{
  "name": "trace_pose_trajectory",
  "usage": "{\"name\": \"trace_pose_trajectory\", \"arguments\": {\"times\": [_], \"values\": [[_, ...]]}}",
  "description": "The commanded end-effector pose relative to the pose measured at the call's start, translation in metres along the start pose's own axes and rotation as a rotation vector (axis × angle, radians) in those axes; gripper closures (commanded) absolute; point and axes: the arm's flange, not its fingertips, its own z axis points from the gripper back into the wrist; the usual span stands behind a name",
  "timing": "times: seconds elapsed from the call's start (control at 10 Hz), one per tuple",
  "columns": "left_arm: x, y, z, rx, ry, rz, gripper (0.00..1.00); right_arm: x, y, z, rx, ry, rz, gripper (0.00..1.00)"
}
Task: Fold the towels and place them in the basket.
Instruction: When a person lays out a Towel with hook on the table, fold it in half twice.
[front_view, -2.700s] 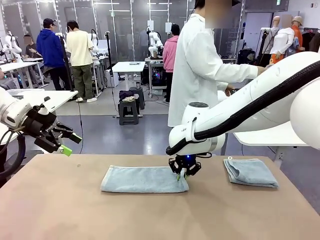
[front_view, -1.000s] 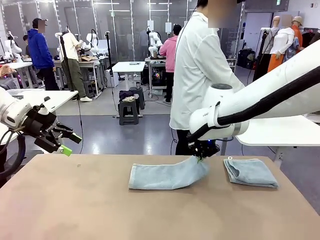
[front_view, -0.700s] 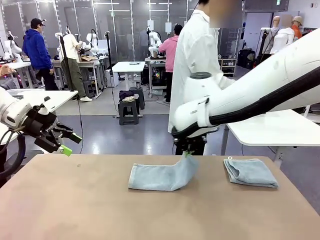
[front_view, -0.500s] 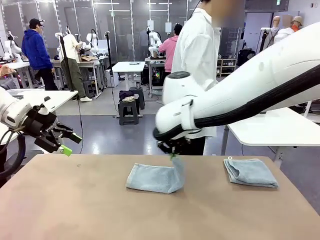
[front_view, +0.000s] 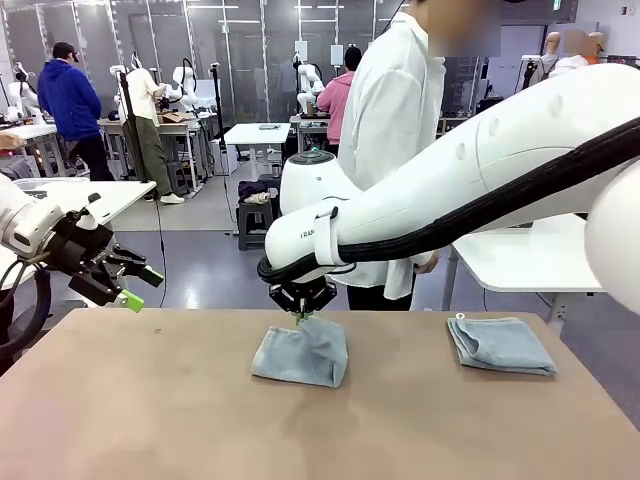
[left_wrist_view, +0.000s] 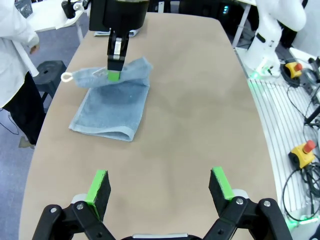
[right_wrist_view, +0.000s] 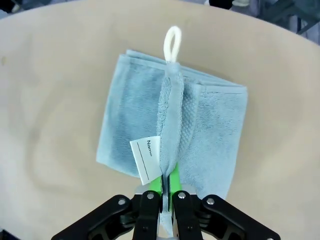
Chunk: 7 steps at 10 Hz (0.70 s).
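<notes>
Pinching towel edge w/ my right gripper, jaws clamped on hem, lifted above desk centre so top half can fold flat. Left gripper spread wide, idle. Second towel lies folded at right.

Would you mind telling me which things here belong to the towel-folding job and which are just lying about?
Part of the job:
- towel being folded, its edge pinched in the shut right tool
- folded towel lying to the right
- left tool, open, held above the table's left edge

Just about:
- table
- person in white behind the table
- white side table
</notes>
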Motion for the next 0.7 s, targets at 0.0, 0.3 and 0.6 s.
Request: {"name": "trace_pose_trajectory", "arguments": {"times": [0.0, 0.3, 0.6], "values": [[0.000, 0.000, 0.001, 0.001, 0.000, -0.002, 0.00, 0.004, 0.012, -0.006, 0.068, 0.012, -0.089, 1.00], [0.000, 0.000, 0.001, 0.001, 0.000, -0.002, 0.00, 0.008, 0.023, -0.021, 0.156, 0.029, -0.158, 1.00], [0.000, 0.000, 0.001, 0.001, 0.000, -0.002, 0.00, 0.009, 0.030, -0.036, 0.181, 0.003, -0.190, 1.00]]}}
